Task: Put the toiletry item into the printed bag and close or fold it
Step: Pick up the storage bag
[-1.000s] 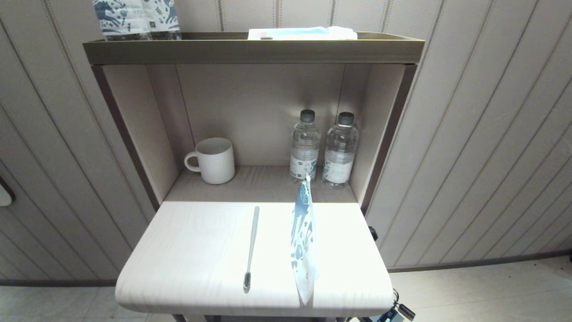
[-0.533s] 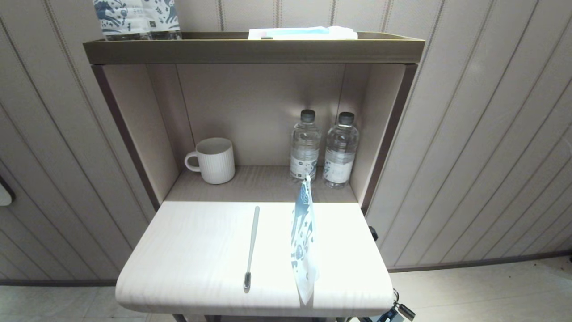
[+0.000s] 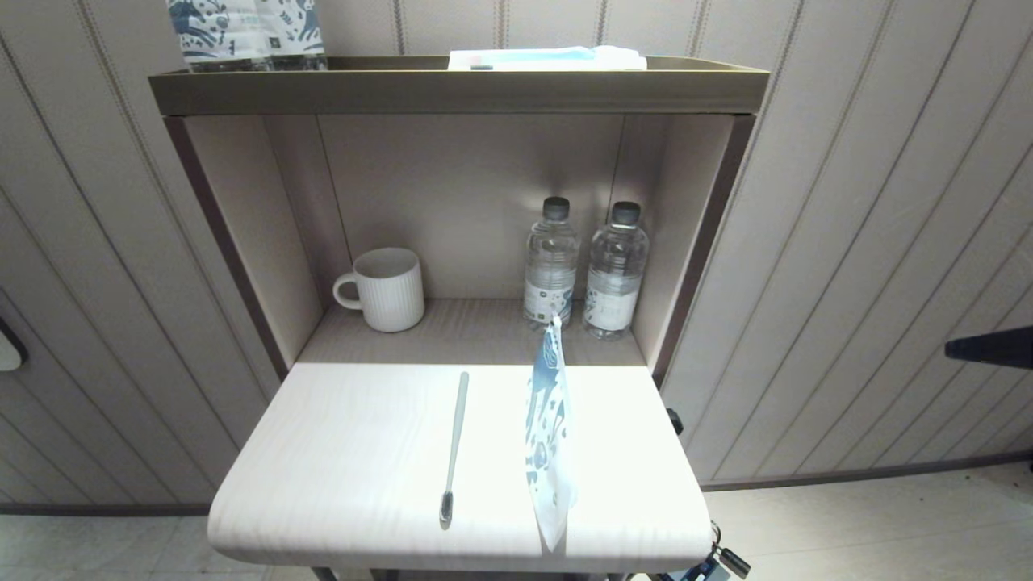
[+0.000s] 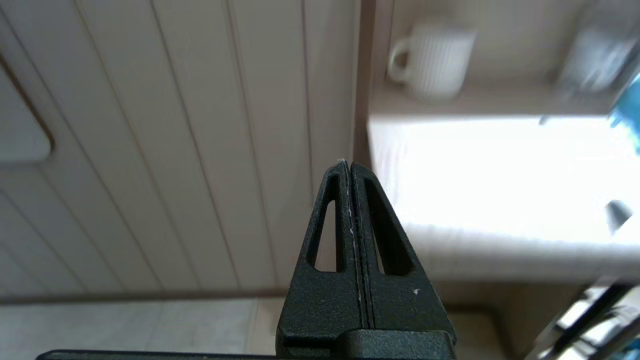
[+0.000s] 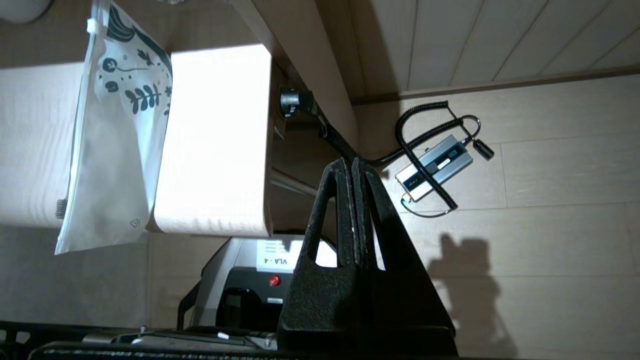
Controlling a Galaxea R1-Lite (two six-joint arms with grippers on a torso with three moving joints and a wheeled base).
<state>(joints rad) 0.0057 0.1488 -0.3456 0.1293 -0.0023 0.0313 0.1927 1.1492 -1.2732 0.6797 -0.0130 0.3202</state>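
Observation:
The toothbrush (image 3: 453,448) lies lengthwise on the white fold-out table (image 3: 339,452), its dark bristle head toward the front edge. To its right the printed bag (image 3: 549,436) stands on its long edge, blue leaf prints toward the shelf; it also shows in the right wrist view (image 5: 117,150). My left gripper (image 4: 348,162) is shut and empty, off the table's left side, out of the head view. My right gripper (image 5: 351,160) is shut and empty, off the table's right side above the floor. A dark part of the right arm (image 3: 989,347) pokes in at the head view's right edge.
In the shelf niche behind the table stand a ribbed white mug (image 3: 383,289) and two water bottles (image 3: 551,262). Blue-patterned wrapped bottles (image 3: 242,32) and a flat pale packet (image 3: 549,58) sit on top. A grey device with a coiled cable (image 5: 434,167) lies on the floor right of the table.
A dark part of the right arm has come into the head view at its right edge. The toothbrush and the printed bag have not moved.

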